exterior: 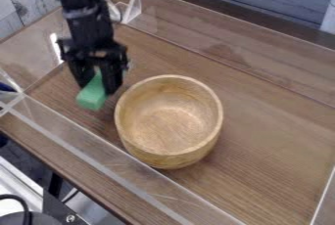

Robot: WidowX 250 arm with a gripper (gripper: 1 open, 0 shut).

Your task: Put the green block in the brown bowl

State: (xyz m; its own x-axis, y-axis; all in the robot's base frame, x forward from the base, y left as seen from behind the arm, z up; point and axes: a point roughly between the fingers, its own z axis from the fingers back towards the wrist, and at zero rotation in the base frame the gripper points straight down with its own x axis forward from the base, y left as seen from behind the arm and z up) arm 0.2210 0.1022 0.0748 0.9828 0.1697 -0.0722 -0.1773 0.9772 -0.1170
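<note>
"A black robot arm reaches down over a brown wooden table [262, 97], its gripper [97, 80] closed on a green block [92, 96]. The hold is at the block's upper part; its lower end shows below the fingers."

"And the bowl?"

"The bowl [167, 121], round, deep and light brown, sits upright on the table, just beside the block, to its right in the view. The block is outside the bowl, tilted in the grip."

"Is the block up off the wood?"

"It appears to hang just above the table, though this single angle does not settle how high. Arm and fingers are blurred, so the exact contact between fingertips and block cannot be read."

"What else is in the picture?"

"A clear strip [137, 170] runs along the near edge of the table, below the bowl and block. A white frame [128, 7] stands near the arm at the top, and a black cable [16, 202] curls at bottom left."
</note>
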